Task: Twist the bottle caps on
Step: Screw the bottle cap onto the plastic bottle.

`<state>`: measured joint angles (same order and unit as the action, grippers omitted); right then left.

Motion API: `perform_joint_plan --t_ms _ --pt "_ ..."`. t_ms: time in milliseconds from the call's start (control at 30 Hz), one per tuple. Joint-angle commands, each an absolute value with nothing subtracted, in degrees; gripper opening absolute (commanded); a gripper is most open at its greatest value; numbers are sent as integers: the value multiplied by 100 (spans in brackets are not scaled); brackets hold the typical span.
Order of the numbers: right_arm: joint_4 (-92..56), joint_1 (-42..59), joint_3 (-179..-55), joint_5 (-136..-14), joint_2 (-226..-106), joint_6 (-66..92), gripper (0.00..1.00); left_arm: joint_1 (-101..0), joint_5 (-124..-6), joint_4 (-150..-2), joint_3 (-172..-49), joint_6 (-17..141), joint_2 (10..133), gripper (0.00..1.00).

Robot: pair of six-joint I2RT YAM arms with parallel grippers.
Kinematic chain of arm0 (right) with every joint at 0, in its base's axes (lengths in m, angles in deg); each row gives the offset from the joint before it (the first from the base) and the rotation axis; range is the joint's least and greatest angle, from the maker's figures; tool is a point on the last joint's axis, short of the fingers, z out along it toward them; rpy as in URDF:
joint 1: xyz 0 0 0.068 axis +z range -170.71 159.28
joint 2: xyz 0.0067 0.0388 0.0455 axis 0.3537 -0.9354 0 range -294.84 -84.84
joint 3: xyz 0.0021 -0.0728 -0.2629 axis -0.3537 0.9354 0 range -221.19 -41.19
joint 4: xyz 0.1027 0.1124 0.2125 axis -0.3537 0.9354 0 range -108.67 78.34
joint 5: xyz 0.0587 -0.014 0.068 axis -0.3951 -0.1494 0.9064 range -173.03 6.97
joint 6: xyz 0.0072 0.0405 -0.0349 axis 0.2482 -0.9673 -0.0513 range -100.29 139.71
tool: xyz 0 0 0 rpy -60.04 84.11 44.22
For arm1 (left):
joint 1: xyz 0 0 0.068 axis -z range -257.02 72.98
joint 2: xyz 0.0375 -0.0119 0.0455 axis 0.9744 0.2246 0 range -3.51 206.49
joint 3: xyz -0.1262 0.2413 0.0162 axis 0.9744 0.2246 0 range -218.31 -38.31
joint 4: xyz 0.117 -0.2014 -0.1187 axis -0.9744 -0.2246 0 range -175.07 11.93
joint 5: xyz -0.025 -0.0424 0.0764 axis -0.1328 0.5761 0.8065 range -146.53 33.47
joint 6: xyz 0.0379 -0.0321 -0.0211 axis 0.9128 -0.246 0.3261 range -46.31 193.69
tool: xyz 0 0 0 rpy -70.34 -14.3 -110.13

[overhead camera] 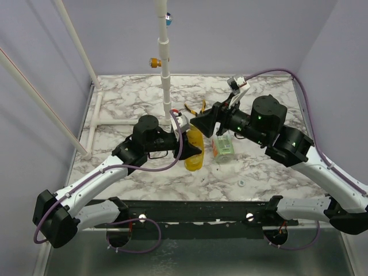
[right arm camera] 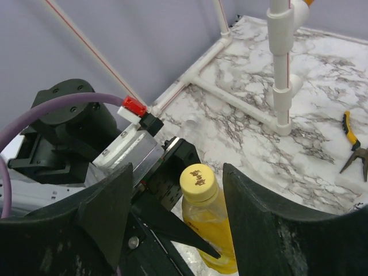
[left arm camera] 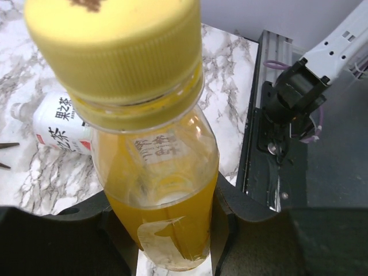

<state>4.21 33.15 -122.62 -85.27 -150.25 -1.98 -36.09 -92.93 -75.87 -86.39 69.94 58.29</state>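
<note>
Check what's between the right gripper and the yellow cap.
Nothing. The right wrist view shows bare air from the open right gripper to the yellow cap, unobstructed.

Held bottle is mid-table in the left gripper, with a cap on its neck. The right gripper is short of that cap, not touching. Lying bottle is just right of it, pliers behind both, post behind-left, loose cap front-right, well apart.

Grey-veined white table, yellow bottle
</note>
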Motion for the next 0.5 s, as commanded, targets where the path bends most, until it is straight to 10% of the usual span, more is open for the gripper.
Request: perform_joint_plan --t_ms 0,467 --pt "371 3363 -12189 -7949 -14910 143 68 -3641 -9851 -7795 -8571 6930 5604 0" --pt "-1105 464 -11562 -2812 -15224 -371 73 -3904 -10052 -8183 -8476 7058 5351 0"
